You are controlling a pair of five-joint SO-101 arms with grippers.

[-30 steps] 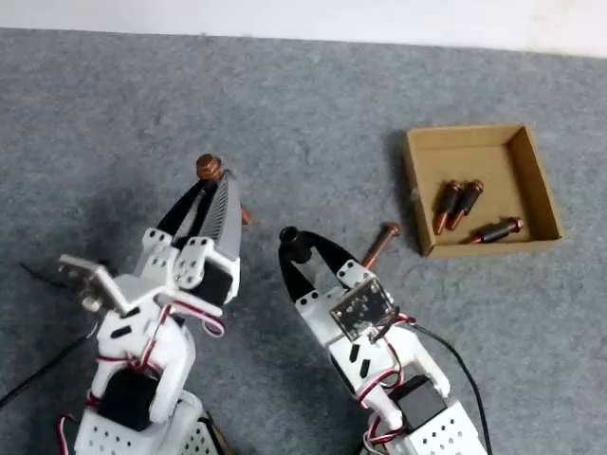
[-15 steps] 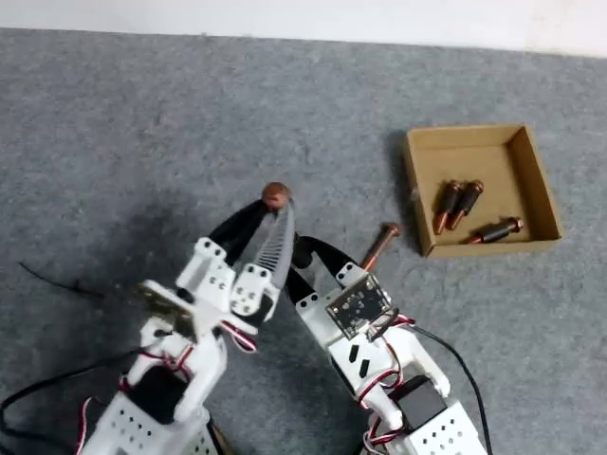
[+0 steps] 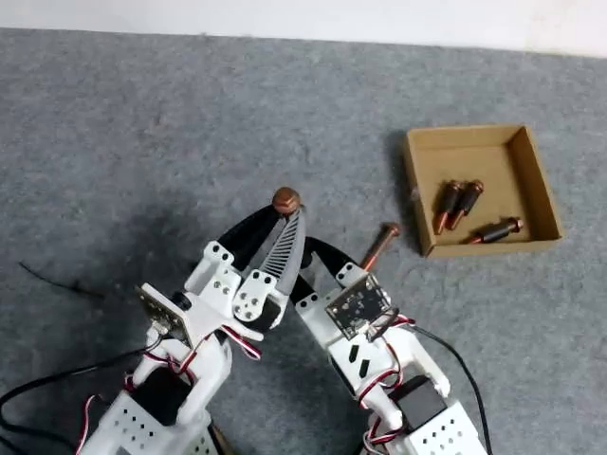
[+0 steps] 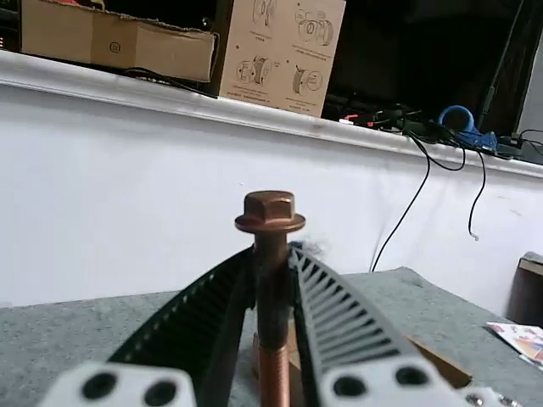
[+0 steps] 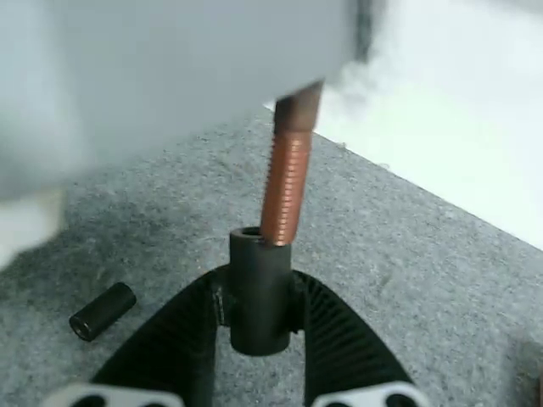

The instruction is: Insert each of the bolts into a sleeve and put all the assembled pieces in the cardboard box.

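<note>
— Nearest the arm bases, what is the gripper status?
— The left gripper (image 4: 271, 254) is clamped on a bolt (image 4: 270, 222), shank upright, hex head above the fingertips. The right gripper (image 5: 259, 297) is clamped on a black sleeve (image 5: 257, 263), bore facing up. The bolt's threaded end meets the sleeve's mouth; depth of entry cannot be determined.
— Loose parts on the carpet (image 3: 142, 114)?
— A second sleeve (image 5: 102, 311) lies on its side, apart from the right gripper. A second bolt (image 3: 380, 245) lies between the right gripper and the cardboard box (image 3: 463, 136), near its corner.
— Farthest item?
— The cardboard box. Three assembled pieces (image 3: 466, 202) lie inside: two side by side, one apart.
</note>
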